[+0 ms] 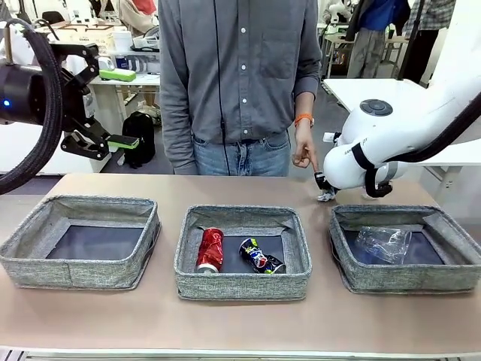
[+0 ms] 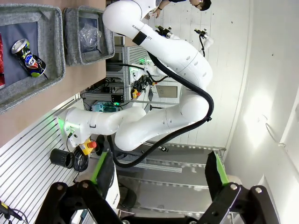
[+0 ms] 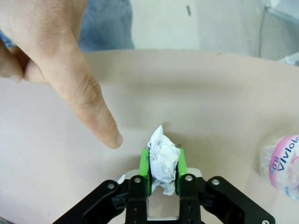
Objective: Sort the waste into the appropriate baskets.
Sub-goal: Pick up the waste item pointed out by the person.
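Note:
My right gripper [image 3: 163, 161] is shut on the small white paper wad [image 3: 162, 148], which rests on the tan table. In the front view that gripper [image 1: 326, 193] reaches down behind the right basket [image 1: 409, 279]. A person's hand [image 3: 88, 93] points a finger at the wad from just beside it. A water bottle [image 3: 283, 161] with a pink label lies to the right. The red can [image 1: 210, 250] and the dark blue-and-yellow can [image 1: 261, 256] lie in the middle basket [image 1: 240, 286]. A clear plastic wrapper [image 1: 383, 242] lies in the right basket. My left gripper [image 1: 120, 109] hangs open high at the left, holding nothing.
The left basket [image 1: 75, 275] shows only its dark base. The person [image 1: 240, 83] stands at the far side of the table, hand [image 1: 304, 154] lowered near my right gripper. The three baskets sit in a row, with bare table in front of and behind them.

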Motion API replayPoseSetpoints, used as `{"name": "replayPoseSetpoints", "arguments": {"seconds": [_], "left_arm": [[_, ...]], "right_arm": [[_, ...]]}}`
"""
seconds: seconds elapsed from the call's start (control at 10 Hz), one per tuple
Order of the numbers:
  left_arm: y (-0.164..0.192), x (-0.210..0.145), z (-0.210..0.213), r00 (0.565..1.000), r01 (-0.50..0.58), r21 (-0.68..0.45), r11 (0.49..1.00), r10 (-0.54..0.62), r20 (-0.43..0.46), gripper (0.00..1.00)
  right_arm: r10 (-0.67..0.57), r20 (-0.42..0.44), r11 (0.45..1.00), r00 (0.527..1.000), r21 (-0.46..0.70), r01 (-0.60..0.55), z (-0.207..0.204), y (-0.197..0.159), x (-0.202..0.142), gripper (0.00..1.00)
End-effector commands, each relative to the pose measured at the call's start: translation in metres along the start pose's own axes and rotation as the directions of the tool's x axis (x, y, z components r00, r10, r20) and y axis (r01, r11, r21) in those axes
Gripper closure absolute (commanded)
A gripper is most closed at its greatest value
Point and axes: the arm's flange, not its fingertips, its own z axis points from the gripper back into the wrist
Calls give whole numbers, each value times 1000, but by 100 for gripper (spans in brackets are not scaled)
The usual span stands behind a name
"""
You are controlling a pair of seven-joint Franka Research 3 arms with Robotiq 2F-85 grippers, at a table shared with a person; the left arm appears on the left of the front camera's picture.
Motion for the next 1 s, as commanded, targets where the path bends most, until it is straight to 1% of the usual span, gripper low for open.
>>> {"name": "replayPoseSetpoints", "arguments": {"seconds": [0.0, 0.3, 0.4, 0.5, 0.6, 0.8, 0.9], "left_arm": [[-2, -1, -1, 1000, 1, -21, 1000, -1, -1, 0], [-2, -1, -1, 1000, 1, -21, 1000, -1, -1, 0], [-2, -1, -1, 1000, 1, -21, 1000, -1, -1, 0], [-2, -1, -1, 1000, 1, -21, 1000, -1, -1, 0], [-2, -1, -1, 1000, 1, -21, 1000, -1, -1, 0], [-2, -1, -1, 1000, 1, -21, 1000, -1, -1, 0], [-2, -1, -1, 1000, 1, -21, 1000, -1, -1, 0]], "right_arm": [[16, -2, 999, 1000, -35, -16, 5, 6, 3, 100], [14, -17, 999, 1000, -28, -15, 8, 6, 2, 100], [15, -23, 1000, 1000, -25, -15, 18, 6, 2, 100], [6, -20, 1000, 1000, 1, -6, 46, 6, 8, 100], [19, -74, 1000, 997, -17, -21, 74, 7, 13, 100], [42, -169, 995, 985, -79, -56, 152, 22, 21, 100], [73, -219, 988, 973, -118, -101, 196, 34, 21, 100]]}}
